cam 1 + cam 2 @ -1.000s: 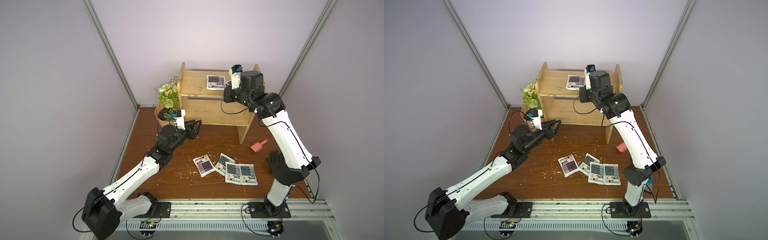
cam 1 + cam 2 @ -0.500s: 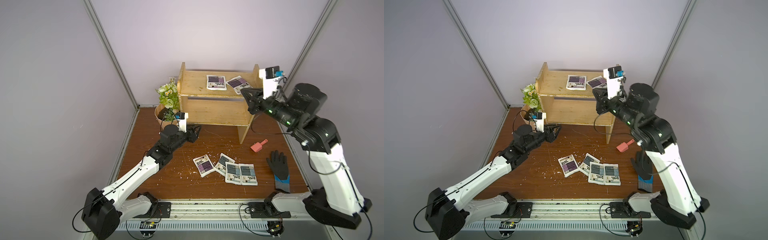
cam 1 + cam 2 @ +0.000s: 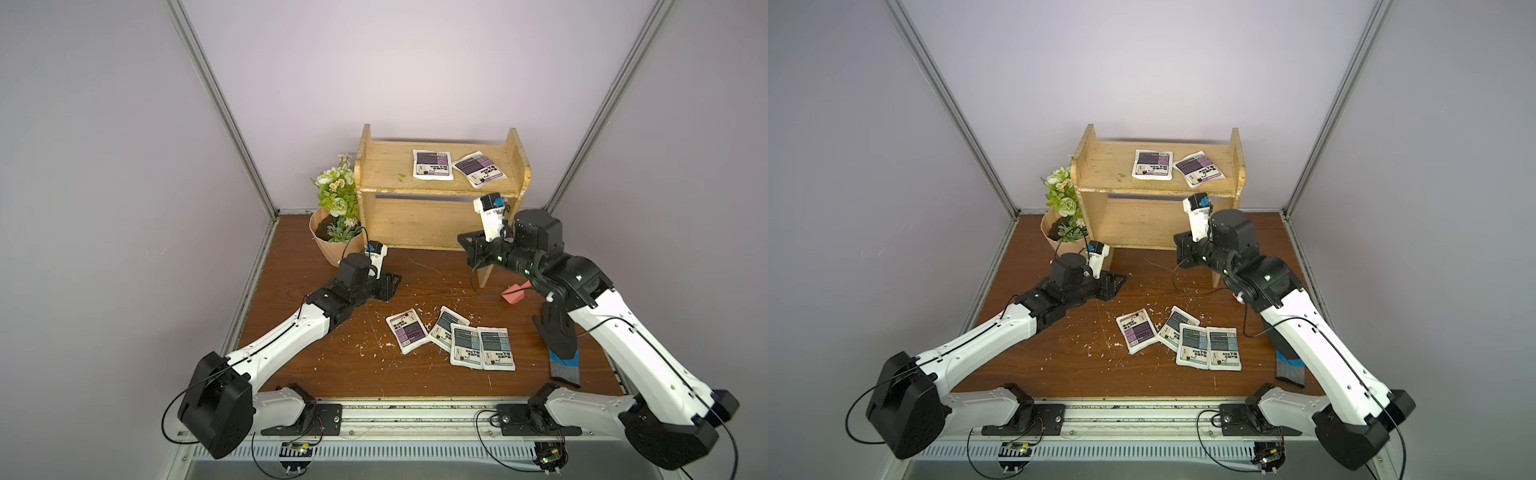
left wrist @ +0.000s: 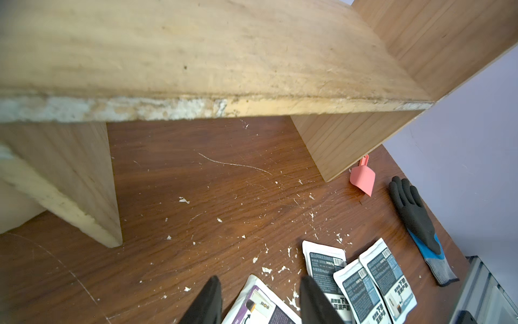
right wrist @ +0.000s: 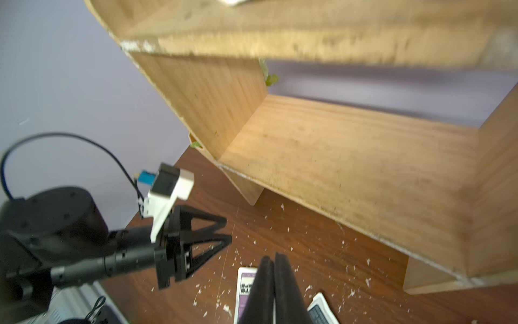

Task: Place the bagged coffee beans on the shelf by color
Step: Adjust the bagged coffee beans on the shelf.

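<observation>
The move ahead seems to turn on the last purple pouch [image 3: 407,331], which lies flat on the table [image 3: 316,365] at lower centre in both top views. It sits just below and slightly right of the left jaws. The right jaws hang further off, up by the front edge of the shelf [image 3: 386,170]. I judge the left arm [image 3: 291,332] the better placed of the two.

The left jaws stand apart with nothing between them. In the left wrist view the purple pouch [image 4: 260,305] shows at the bottom edge of the frame, running into the gap between the two tips. The right jaws are pressed together and carry nothing.

The pouch's long axis runs nearly top to bottom of the frame, its upper end leaning a little left. Its white labelled end points up towards the shelf, and its purple block points to the lower edge.

Just right of it lie three grey-blue pouches. The tilted one [image 3: 445,326] leans right at its upper end. The middle one [image 3: 466,345] and the rightmost one [image 3: 496,348] lie side by side, long axes up and down, edges touching or overlapping.

Two purple pouches already rest on the shelf's top board, one square to it [image 3: 432,164] and one skewed [image 3: 478,168]. The lower board [image 3: 415,224] carries no pouch. By colour, the table's purple pouch probably belongs up top and the grey-blue three below.
</observation>
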{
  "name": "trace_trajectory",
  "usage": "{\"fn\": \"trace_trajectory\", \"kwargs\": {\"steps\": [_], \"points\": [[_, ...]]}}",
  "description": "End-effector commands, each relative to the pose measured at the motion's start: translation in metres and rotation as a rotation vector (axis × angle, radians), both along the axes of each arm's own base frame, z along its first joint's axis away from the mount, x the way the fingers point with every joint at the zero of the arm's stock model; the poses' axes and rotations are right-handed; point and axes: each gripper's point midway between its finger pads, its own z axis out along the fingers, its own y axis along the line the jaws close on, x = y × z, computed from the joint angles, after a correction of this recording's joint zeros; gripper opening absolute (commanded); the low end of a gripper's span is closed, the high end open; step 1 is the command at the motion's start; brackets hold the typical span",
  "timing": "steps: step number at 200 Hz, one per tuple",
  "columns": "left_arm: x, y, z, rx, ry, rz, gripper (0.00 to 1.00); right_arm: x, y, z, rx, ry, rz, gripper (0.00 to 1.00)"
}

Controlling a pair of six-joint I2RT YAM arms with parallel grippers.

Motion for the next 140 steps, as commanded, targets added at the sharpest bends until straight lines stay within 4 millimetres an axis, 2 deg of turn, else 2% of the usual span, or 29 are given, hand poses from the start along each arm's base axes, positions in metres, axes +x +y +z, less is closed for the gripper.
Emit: {"fn": "trace_trajectory", "kwargs": {"steps": [1,13,34,75,109,140], "points": [[0.003,0.001,-0.012,-0.019,0.035,0.019,0.47,0.006,-0.008,0.089,0.104,-0.221,-0.036,0.08],[0.003,0.0,-0.015,-0.028,0.04,0.024,0.47,0.013,-0.003,0.102,0.094,-0.237,-0.034,0.08],[0.003,0.001,-0.016,-0.048,0.035,0.03,0.47,0.032,0.002,0.114,0.03,-0.24,-0.058,0.07],[0.007,-0.002,-0.011,-0.063,0.013,0.033,0.47,0.058,-0.014,0.136,-0.13,-0.288,-0.186,0.07],[0.013,-0.005,-0.007,-0.066,0.001,0.03,0.47,0.069,-0.017,0.133,-0.182,-0.298,-0.228,0.08],[0.016,-0.008,-0.005,-0.064,-0.005,0.024,0.47,0.078,-0.01,0.122,-0.202,-0.281,-0.217,0.07]]}}
